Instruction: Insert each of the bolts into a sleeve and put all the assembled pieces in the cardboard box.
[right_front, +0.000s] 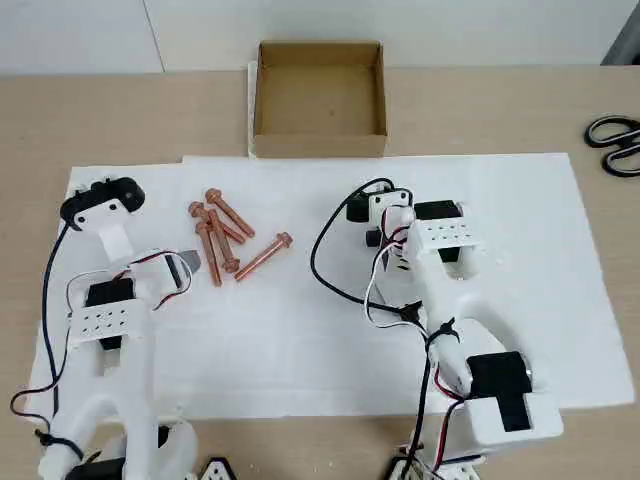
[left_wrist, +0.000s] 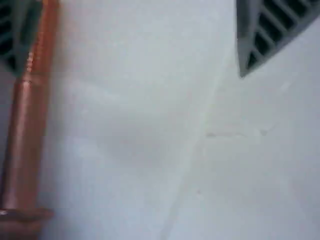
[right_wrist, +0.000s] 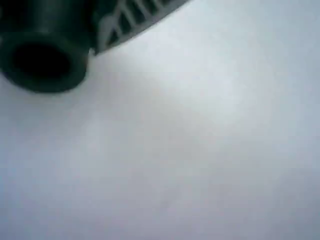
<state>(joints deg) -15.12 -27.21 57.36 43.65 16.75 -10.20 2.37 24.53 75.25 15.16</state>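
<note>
Several copper bolts (right_front: 222, 235) lie in a loose pile on the white sheet, left of centre. My left gripper (right_front: 185, 265) sits low at the pile's near-left edge and is open (left_wrist: 130, 70). One copper bolt (left_wrist: 25, 130) lies along the inside of one finger, and the other finger (left_wrist: 265, 30) stands far from it. My right gripper (right_front: 372, 215) is low over the sheet's middle. A black sleeve (right_wrist: 42, 57) sits right beside it with its hole facing the camera. The same black sleeve (right_front: 358, 210) shows from above, with another small black piece (right_front: 373, 238) close by.
The cardboard box (right_front: 320, 142) stands at the back centre, open on top. The white sheet (right_front: 300, 340) covers most of the table. Scissors (right_front: 615, 145) lie at the far right edge. Cables trail from both arms.
</note>
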